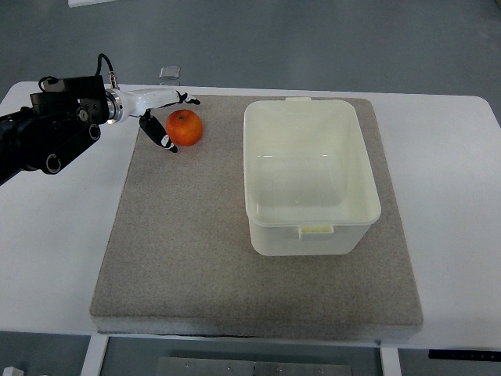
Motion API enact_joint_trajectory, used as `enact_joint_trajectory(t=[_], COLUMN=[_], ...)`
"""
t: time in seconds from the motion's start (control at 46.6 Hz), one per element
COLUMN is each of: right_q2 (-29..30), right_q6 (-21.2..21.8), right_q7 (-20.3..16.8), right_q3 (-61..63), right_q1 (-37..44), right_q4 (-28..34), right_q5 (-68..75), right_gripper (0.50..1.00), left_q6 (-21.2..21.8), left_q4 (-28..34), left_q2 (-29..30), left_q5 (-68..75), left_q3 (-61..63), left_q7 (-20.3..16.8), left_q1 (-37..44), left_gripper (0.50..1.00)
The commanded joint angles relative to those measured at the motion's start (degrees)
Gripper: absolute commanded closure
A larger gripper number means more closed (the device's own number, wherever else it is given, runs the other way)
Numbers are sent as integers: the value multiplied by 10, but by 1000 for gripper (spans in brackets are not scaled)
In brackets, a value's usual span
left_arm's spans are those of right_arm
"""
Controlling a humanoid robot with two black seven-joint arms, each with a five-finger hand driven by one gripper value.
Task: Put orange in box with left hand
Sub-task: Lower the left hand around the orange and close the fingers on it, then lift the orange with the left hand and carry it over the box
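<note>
Orange (185, 128) sits on mat (235, 235) at 9 o'clock of empty box (313, 227), left hand (163, 119) fingers spread around it, not clamped; likely firm, light, rolls easily, so grip across its widest middle.

A white tabletop (446, 157) with rounded corners filled most of the view. A large grey felt-like mat (188, 251) lay across its middle, reaching close to the near edge. A small clear square object (170, 74) sat at the far edge. Beyond the far edge was grey floor (313, 39), with a pale strip (94, 2) at the top.
</note>
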Motion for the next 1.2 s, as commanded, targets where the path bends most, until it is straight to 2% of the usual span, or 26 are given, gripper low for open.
enact_joint_trajectory(t=[0.0, 0.129, 0.193, 0.279, 0.429, 0.515, 0.622, 0.729, 0.815, 0.836, 0.987, 1.18], right_q2=[0, 0, 0, 0, 0, 0, 0, 0, 0, 0, 0, 0], right_q6=[0, 0, 0, 0, 0, 0, 0, 0, 0, 0, 0, 0], right_q7=[0, 0, 0, 0, 0, 0, 0, 0, 0, 0, 0, 0], right_q3=[0, 0, 0, 0, 0, 0, 0, 0, 0, 0, 0, 0], right_q1=[0, 0, 0, 0, 0, 0, 0, 0, 0, 0, 0, 0], right_q4=[0, 0, 0, 0, 0, 0, 0, 0, 0, 0, 0, 0], right_q5=[0, 0, 0, 0, 0, 0, 0, 0, 0, 0, 0, 0], right_gripper=[568, 568, 568, 568, 568, 568, 568, 568, 568, 568, 568, 568], left_q6=[13, 13, 13, 13, 12, 10, 9, 5, -3, -4, -31, -63], left_q4=[1, 1, 1, 2, 1, 1, -2, -5, -5, -5, -22, -84], left_q2=[-2, -6, -6, -7, -8, -8, -9, -8, -8, -8, 6, 66], left_q5=[17, 21, 28, 48, 55, 55, 55, 55, 55, 55, 51, 47], left_q3=[0, 1, 1, 1, 0, 1, 0, 0, 0, 0, -6, -7], left_q7=[0, 3, 6, 7, 7, 7, 7, 7, 7, 7, 6, 5], left_q1=[1, 1, 1, 1, 0, 0, 1, 0, -4, -4, -10, -42], left_gripper=[521, 542, 615, 666, 679, 718, 731, 818, 947, 992, 1000, 1000])
